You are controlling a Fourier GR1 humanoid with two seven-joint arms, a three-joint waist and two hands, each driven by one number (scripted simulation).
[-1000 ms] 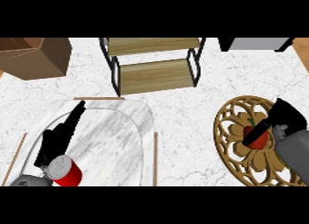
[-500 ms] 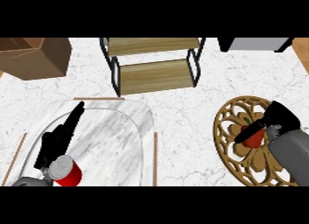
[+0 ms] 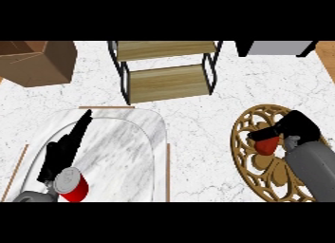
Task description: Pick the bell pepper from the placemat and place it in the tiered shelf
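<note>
Curling round the red bell pepper (image 3: 268,145) on the gold openwork placemat (image 3: 248,142), right hand (image 3: 296,127) now closing where moments ago only reaching, suggesting the lift toward the tiered shelf (image 3: 168,82) coming next, left hand (image 3: 65,147) lying flat with fingers straight beside a red can (image 3: 72,185)
</note>
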